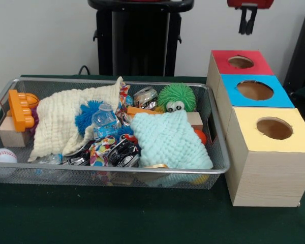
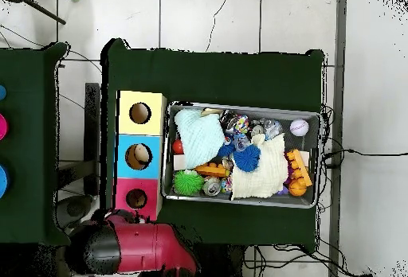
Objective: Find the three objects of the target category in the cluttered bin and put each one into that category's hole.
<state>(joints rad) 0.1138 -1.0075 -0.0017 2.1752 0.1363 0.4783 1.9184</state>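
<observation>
Three wooden boxes (image 1: pixel 264 132) flank one bin (image 1: pixel 117 173); hand (image 1: pixel 248 20) hangs empty, closed.

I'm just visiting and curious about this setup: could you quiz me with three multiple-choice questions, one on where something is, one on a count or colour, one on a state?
1. The baseball lies:
A. inside the bin, at a near corner
B. on the yellow box
C. on the floor

2. Wooden boxes with holes:
A. two
B. three
C. four

3. The gripper is:
A. gripping a cloth
B. inside the bin
C. hanging above the red box, holding nothing

Answers: 1 A, it rests against the mesh; 2 B, red, blue, yellow; 3 C, it hangs at the top edge.
</observation>
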